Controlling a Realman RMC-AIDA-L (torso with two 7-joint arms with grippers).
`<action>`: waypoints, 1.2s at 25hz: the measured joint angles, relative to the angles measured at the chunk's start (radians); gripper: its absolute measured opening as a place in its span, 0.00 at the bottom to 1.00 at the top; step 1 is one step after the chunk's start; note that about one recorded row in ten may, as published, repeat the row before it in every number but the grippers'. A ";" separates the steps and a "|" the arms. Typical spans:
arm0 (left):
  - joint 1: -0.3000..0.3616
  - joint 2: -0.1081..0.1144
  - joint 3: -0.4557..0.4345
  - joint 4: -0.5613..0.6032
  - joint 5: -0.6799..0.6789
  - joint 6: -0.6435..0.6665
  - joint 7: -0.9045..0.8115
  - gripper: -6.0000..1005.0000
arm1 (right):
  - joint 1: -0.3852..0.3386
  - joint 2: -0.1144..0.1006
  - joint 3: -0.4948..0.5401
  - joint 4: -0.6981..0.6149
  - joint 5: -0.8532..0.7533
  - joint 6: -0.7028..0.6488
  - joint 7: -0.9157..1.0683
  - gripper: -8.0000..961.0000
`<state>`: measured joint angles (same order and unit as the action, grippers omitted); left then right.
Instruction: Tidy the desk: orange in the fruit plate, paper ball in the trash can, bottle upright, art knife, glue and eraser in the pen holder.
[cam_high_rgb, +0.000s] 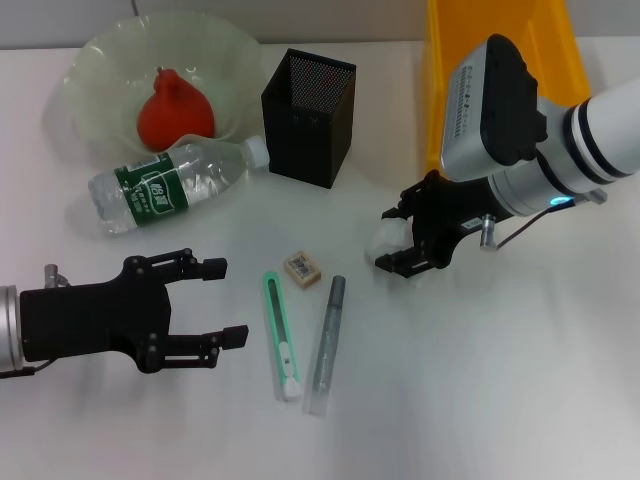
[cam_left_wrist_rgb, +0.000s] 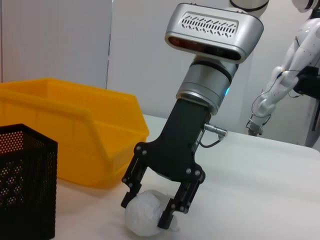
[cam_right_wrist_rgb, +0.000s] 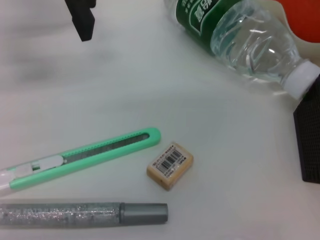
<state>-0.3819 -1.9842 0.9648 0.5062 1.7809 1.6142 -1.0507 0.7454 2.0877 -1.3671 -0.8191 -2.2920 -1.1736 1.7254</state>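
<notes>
So the right gripper (cam_high_rgb: 398, 243) is down at the bench with its fingers pinched around the paper ball (cam_left_wrist_rgb: 145, 214). In the left wrist view the two black fingertips (cam_left_wrist_rgb: 166, 218) sit on either side of the white wad, which looks like it's still resting on the surface or barely off it. That makes this the paper-ball step, right at the grab.

Next move, I'd guess: lift it clear and carry it to the yellow bin (cam_high_rgb: 500, 50) just behind that arm, which I take to be the trash can. It's a short trip, but it has to clear the front lip before letting go.

The left gripper (cam_high_rgb: 215, 300) hangs low at the near left with its fingers spread, holding nothing.

Everything else is still waiting. The green art knife (cam_high_rgb: 281, 335) and silver glue pen (cam_high_rgb: 326, 345) lie side by side in the middle, with the eraser (cam_high_rgb: 302, 269) just past their far ends. The black mesh pen holder (cam_high_rgb: 308, 117) stands behind them. The water bottle (cam_high_rgb: 175, 185) lies on its side, cap touching or almost touching the holder. An orange-red fruit (cam_high_rgb: 175, 110) already sits in the pale green fruit plate (cam_high_rgb: 100, 60).

The bench (cam_high_rgb: 500, 400) is plain white and smooth. Beyond it there's a pale wall and another white robot (cam_left_wrist_rgb: 287, 75) standing off at the back.
</notes>
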 joint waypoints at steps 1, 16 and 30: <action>0.000 0.000 0.000 0.000 0.000 0.000 0.000 0.84 | 0.000 0.000 0.000 0.000 0.000 0.000 0.000 0.69; 0.000 -0.004 -0.054 0.002 -0.007 -0.004 0.012 0.84 | -0.174 -0.004 0.202 -0.155 0.272 -0.171 -0.061 0.59; -0.022 -0.014 -0.063 0.000 -0.008 0.004 0.001 0.84 | -0.294 -0.009 0.356 0.256 0.809 -0.252 -0.717 0.59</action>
<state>-0.4038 -1.9978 0.9018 0.5064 1.7734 1.6186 -1.0493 0.4513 2.0790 -1.0108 -0.5626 -1.4835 -1.4252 1.0086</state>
